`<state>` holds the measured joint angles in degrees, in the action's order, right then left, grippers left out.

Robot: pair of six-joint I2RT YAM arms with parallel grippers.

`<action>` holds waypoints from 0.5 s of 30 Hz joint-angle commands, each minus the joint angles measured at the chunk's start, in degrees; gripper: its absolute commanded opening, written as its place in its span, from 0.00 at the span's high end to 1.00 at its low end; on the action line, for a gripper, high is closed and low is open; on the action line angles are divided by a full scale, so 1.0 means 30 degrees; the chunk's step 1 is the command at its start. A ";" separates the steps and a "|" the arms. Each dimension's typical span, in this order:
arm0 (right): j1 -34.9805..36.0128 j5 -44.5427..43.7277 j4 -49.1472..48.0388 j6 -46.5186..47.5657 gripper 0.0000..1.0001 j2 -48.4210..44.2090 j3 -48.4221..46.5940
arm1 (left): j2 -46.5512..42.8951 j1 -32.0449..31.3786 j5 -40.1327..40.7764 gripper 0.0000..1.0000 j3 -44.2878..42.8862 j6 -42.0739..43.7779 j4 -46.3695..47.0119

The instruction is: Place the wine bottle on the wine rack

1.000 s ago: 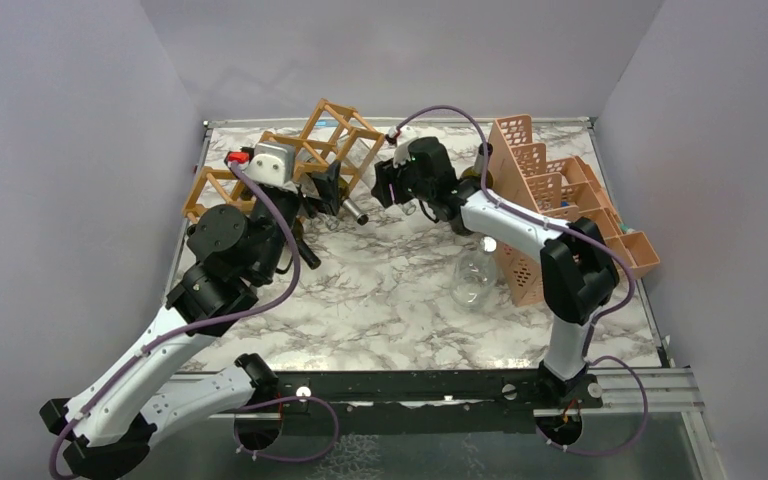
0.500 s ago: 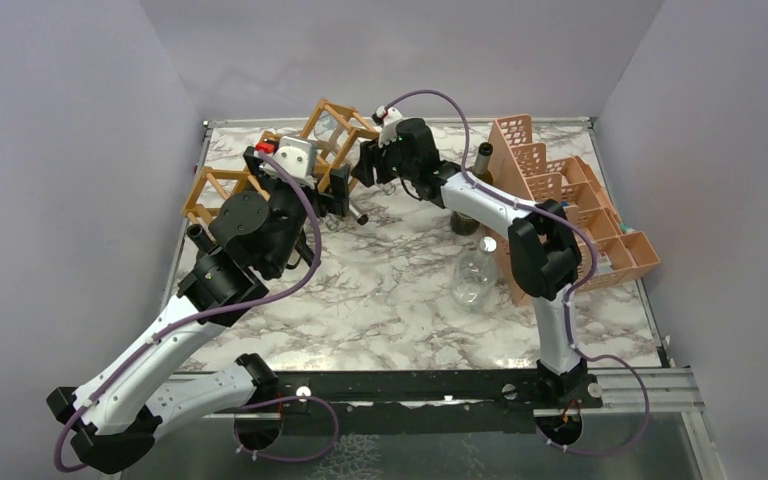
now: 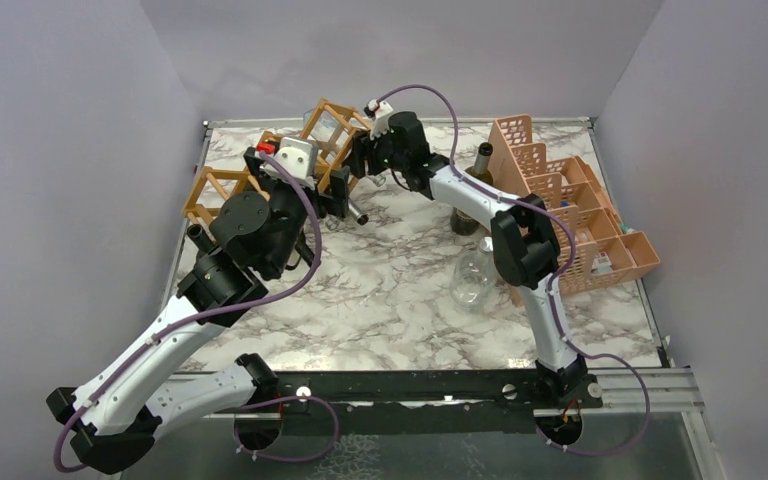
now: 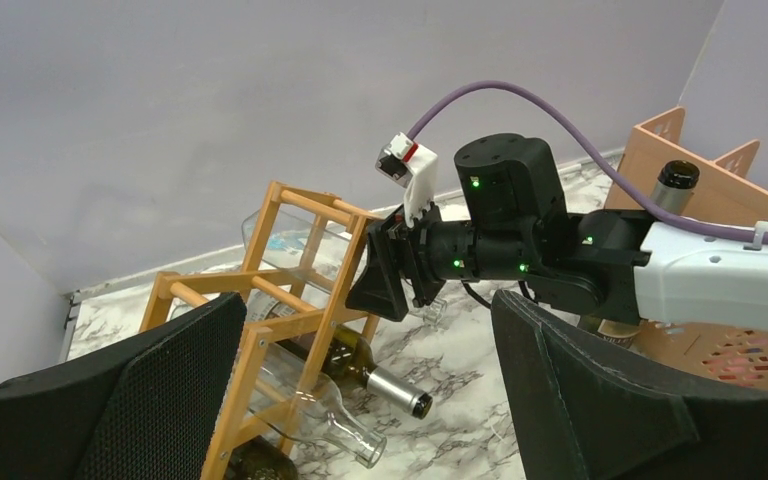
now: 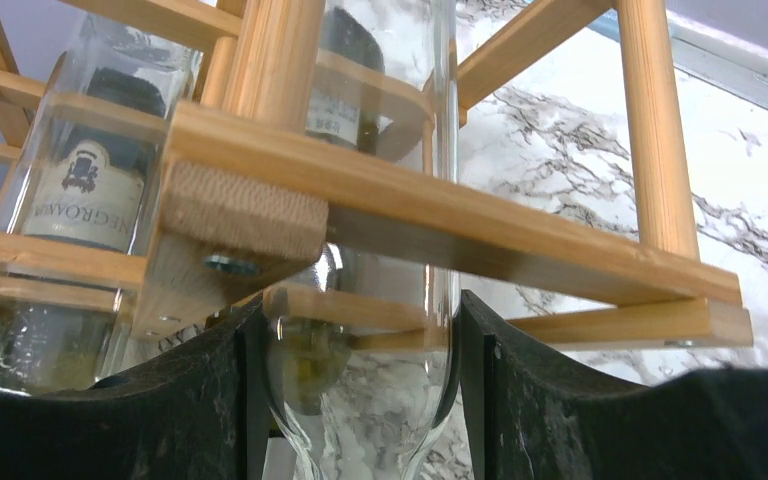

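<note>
At the far left corner of the desk (image 3: 400,290), the wine rack (image 3: 222,187) stands with the right pincer (image 5: 360,340) pressed up to its top cell, jaws clamped on the clear wine bottle (image 5: 370,420). The bottle's long axis runs straight ahead of that pincer into the cell (body first, as far as I can judge), so the coming push should follow that line. The left pincer (image 4: 368,300) hangs wide and empty high above the table, back from the rack.
</note>
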<state>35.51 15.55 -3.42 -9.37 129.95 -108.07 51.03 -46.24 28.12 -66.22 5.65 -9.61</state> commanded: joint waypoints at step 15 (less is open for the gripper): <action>0.0147 0.0566 -0.0961 -0.0531 0.37 0.1214 -0.1745 | -0.0693 -0.0038 0.0262 0.01 -0.0184 0.0048 -0.0435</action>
<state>35.38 15.84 -3.40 -10.09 132.00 -110.72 49.71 -46.24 28.12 -66.22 5.65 -10.44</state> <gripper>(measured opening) 0.615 0.989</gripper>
